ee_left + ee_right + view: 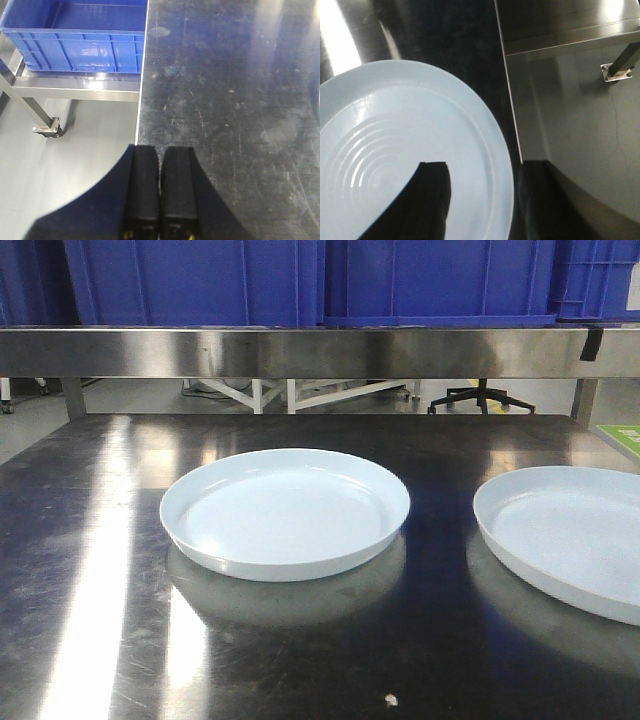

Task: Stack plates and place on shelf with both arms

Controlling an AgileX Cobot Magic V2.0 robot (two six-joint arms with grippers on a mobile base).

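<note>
A very pale blue-white, glossy round plate [285, 512] with a low upturned rim lies flat at the centre of the front view, on a dark, scratched stainless-steel table [90, 570]. A second plate [565, 535] of the same kind lies at the right edge of the frame, which cuts it off. The two are apart, with bare steel between them. Across the top runs a stainless-steel shelf rail [300, 352], and dark blue plastic crates [190, 280] stand above it.

In the left wrist view the left gripper [160, 152] sits at bottom centre over the table's left edge. Its black fingers [145, 185] are clenched together with only a thin seam between them, gripping nothing. A blue crate [80, 45] stands at upper left above the grey floor [75, 165].

In the right wrist view one plate fills the left of the frame. The right gripper [482, 164] is released and spread wide. One dark finger lies over the plate's inside at lower left, the other is beyond its rim at lower right. Whether either touches the plate cannot be told.
</note>
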